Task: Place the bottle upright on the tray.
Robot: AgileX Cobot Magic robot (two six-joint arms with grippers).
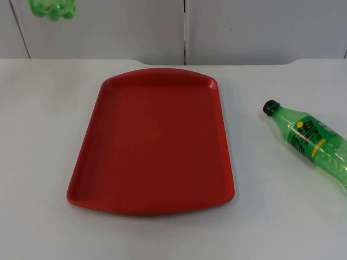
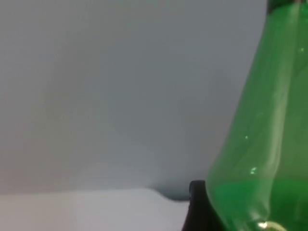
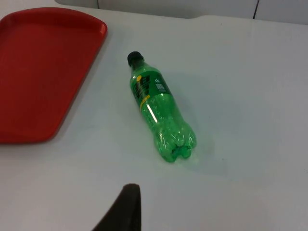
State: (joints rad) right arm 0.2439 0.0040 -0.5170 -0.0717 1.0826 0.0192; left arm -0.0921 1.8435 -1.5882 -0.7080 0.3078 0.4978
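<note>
A red tray (image 1: 154, 138) lies flat in the middle of the white table with nothing on it. High at the back left, the base of a green plastic bottle (image 1: 52, 8) hangs in the air. The left wrist view has that bottle (image 2: 262, 144) close up, with my left gripper (image 2: 196, 207) shut on it. A second green bottle (image 1: 309, 140) with a black cap and a yellow-marked label lies on its side right of the tray, cap toward the tray. My right gripper (image 3: 127, 211) hovers above the table short of this bottle (image 3: 159, 108), apart from it.
The grey partition wall (image 1: 244, 27) closes off the table at the back. The tray's corner (image 3: 38, 67) lies a short way from the lying bottle's cap. White table (image 1: 38, 162) stretches left of the tray and in front of it.
</note>
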